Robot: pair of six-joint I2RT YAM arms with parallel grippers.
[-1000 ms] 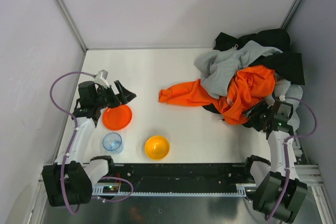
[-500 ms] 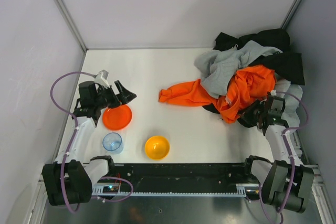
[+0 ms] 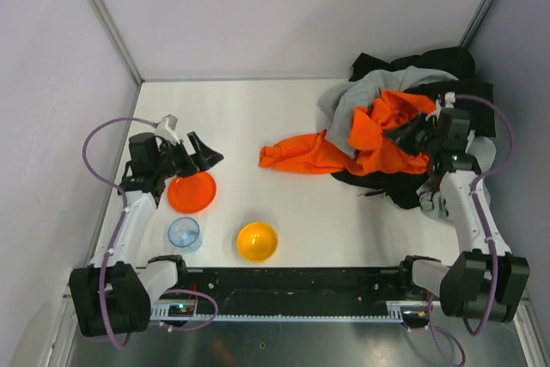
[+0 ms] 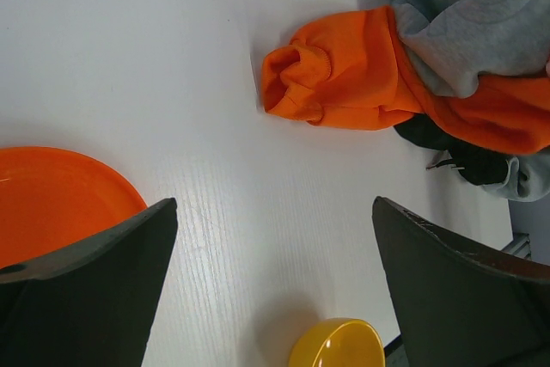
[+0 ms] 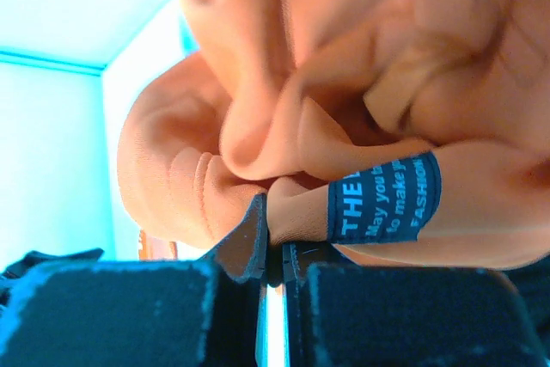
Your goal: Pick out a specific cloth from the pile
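The pile (image 3: 378, 96) of grey, black and orange garments fills the back right corner. My right gripper (image 3: 411, 131) hangs over it, shut on a fold of the bright orange garment (image 3: 378, 139), which is drawn up and bunched. In the right wrist view the fingertips (image 5: 275, 251) pinch orange fabric (image 5: 258, 126) beside a blue printed label (image 5: 382, 199). Black fabric (image 3: 382, 185) lies uncovered at the pile's near edge; I cannot tell whether it is the cloth. My left gripper (image 3: 213, 154) stands open above the table at the left (image 4: 273, 212), holding nothing.
An orange plate (image 3: 192, 192) lies just below the left gripper. A clear blue bowl (image 3: 184, 233) and a yellow bowl (image 3: 257, 241) stand near the front edge. The orange sleeve (image 3: 292, 154) trails onto the table's middle. Walls close in on three sides.
The right gripper closed on the orange garment and carried it up and back over the pile, uncovering black fabric underneath. The left arm has not moved.
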